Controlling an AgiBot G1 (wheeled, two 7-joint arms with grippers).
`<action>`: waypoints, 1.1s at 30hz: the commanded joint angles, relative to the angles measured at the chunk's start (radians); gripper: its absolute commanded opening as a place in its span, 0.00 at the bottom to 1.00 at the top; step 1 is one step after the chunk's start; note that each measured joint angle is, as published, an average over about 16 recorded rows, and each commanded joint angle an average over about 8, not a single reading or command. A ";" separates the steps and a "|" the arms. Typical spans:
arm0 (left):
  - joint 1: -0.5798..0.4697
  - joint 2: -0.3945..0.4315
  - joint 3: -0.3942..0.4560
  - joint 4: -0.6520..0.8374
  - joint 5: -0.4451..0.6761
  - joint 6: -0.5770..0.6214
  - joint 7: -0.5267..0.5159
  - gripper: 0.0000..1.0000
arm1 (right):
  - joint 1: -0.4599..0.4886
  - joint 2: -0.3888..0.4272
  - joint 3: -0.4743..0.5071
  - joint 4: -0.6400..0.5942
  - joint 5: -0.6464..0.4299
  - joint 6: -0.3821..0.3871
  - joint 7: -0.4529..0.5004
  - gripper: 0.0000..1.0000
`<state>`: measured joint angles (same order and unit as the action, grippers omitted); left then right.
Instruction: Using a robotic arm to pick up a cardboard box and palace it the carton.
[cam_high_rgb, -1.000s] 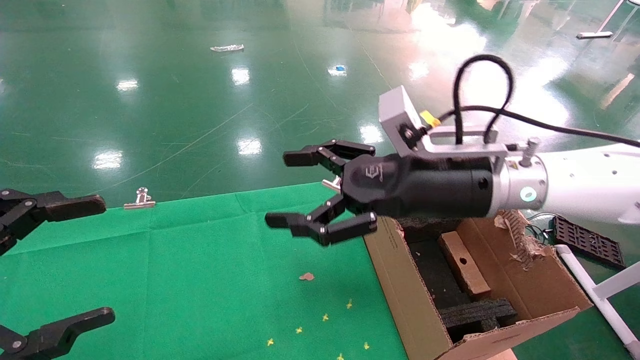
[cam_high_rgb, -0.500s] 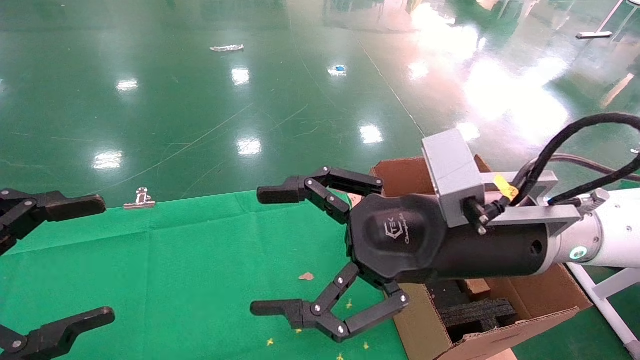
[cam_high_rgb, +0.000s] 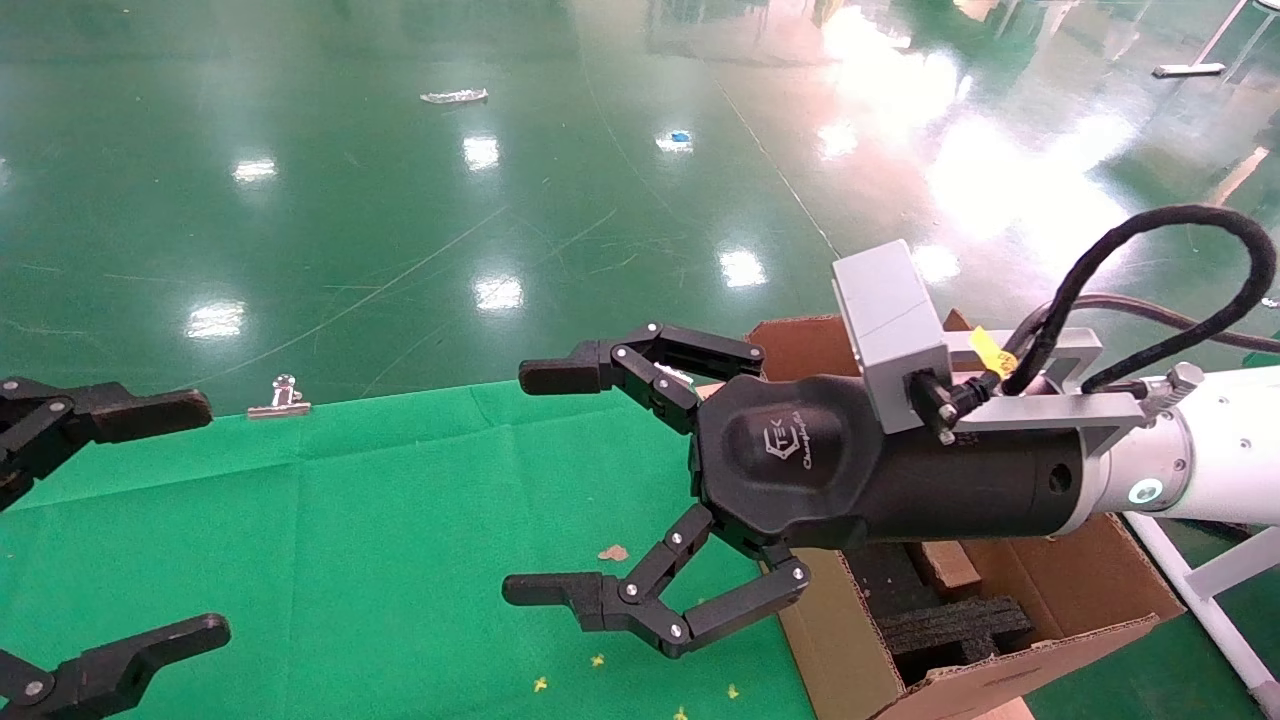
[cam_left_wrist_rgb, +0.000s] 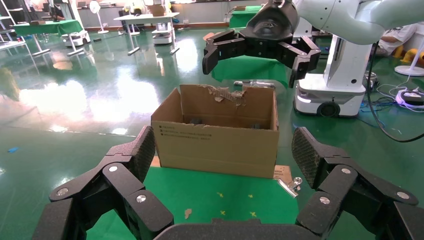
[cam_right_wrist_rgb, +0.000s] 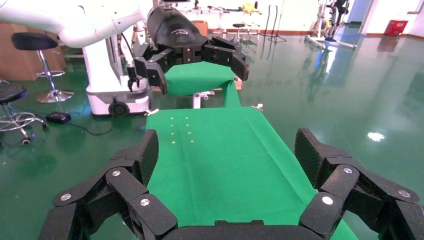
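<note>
The carton (cam_high_rgb: 830, 640) stands open at the right end of the green table (cam_high_rgb: 380, 520), with black foam (cam_high_rgb: 950, 625) inside. The cardboard box (cam_high_rgb: 945, 565) lies inside the carton, mostly hidden behind the robotic arm (cam_high_rgb: 1210, 465). My right gripper (cam_high_rgb: 540, 480) hangs open and empty above the table, just left of the carton. My left gripper (cam_high_rgb: 170, 520) stays open and empty at the table's left end. The left wrist view looks between its own open gripper (cam_left_wrist_rgb: 223, 146) at the carton (cam_left_wrist_rgb: 200, 140), with the right gripper (cam_left_wrist_rgb: 255, 62) above it. The right wrist view shows its open gripper (cam_right_wrist_rgb: 227, 150) over bare cloth.
A metal clip (cam_high_rgb: 280, 397) holds the cloth at the table's far edge. A cardboard scrap (cam_high_rgb: 612, 552) and yellow marks (cam_high_rgb: 600, 660) lie on the cloth. A white tube frame (cam_high_rgb: 1200, 580) stands right of the carton. The carton's right flap (cam_left_wrist_rgb: 227, 95) is torn.
My right gripper has moved from above the carton's far side up and toward me, rolled about its axis, staying open. The box stayed in the carton. The left arm is still.
</note>
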<state>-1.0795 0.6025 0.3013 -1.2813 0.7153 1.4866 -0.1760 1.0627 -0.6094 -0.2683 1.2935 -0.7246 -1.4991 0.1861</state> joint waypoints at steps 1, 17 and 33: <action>0.000 0.000 0.000 0.000 0.000 0.000 0.000 1.00 | 0.004 0.000 -0.003 -0.003 -0.001 0.001 0.001 1.00; 0.000 0.000 0.000 0.000 0.000 0.000 0.000 1.00 | 0.013 -0.002 -0.014 -0.012 -0.007 0.004 0.002 1.00; 0.000 0.000 0.000 0.000 0.000 0.000 0.000 1.00 | 0.016 -0.002 -0.016 -0.014 -0.007 0.005 0.003 1.00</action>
<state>-1.0796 0.6025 0.3013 -1.2813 0.7153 1.4869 -0.1761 1.0785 -0.6117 -0.2842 1.2797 -0.7319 -1.4943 0.1892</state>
